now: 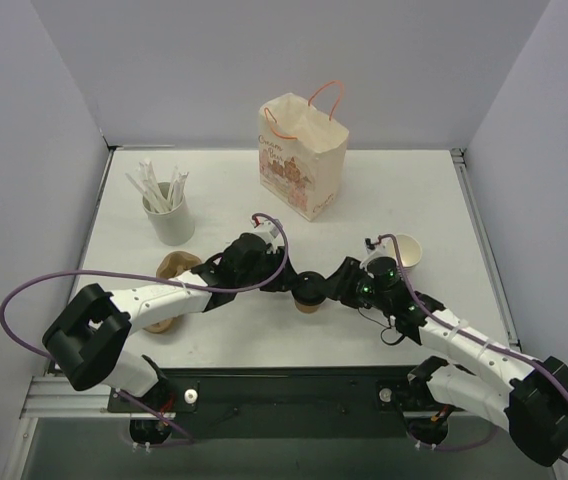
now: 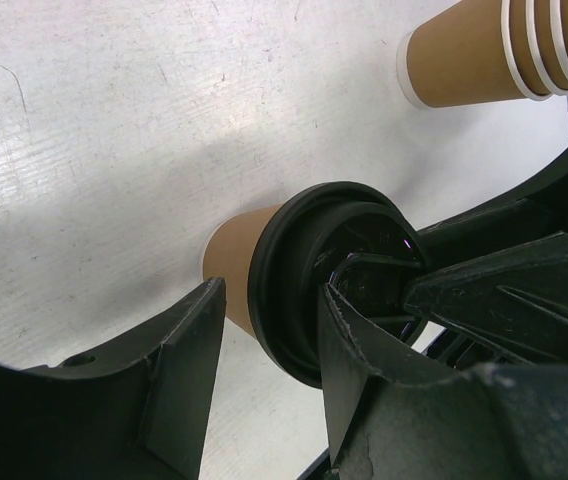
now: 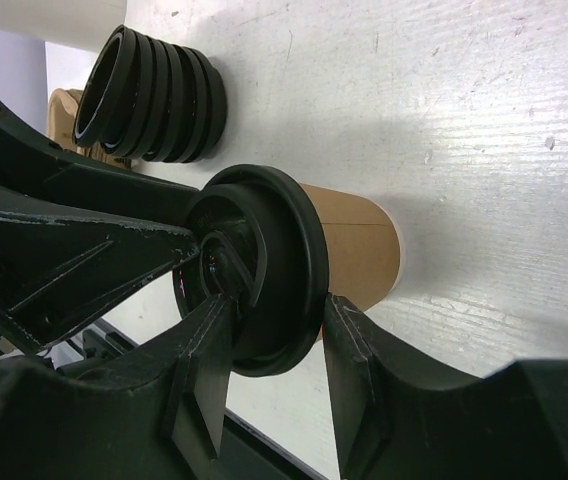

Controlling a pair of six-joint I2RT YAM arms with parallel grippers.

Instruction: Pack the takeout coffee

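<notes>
**Ana:** White table [image 1: 434, 190] between pale grey walls, and right in the middle of it stood the takeout coffee [image 1: 311, 297], upright, black lid on top, base flat on the surface.

**Ben:** And both arms were on it! We had the left gripper [image 2: 269, 300] at the cup's left side and the right gripper [image 3: 282, 312] at its right, nose to nose over the lid.

**Ana:** What did the left one have?

**Ben:** No firm hold, going by its wrist view. Its jaws straddled the lid's edge. One finger was against the lid's top, the other beside the cup wall with a sliver of table showing between. Parted, I'd call it.

**Ana:** And the right?

**Ben:** Narrow. One finger lay on the lid's face, the other sat under the rim against the brown paper, and the rim filled the gap. It was gripping the coffee by its lid.

**Ana:** Around them?

**Ben:** A printed paper bag [image 1: 302, 165] with pink handles stood open at the back, well apart from the cup. A grey pot [image 1: 172, 225] of white sticks stood back left. A stack of lidless paper cups [image 2: 504, 45] was near the right arm, and a stack of black lids [image 3: 154, 95] sat close to the coffee.
</notes>
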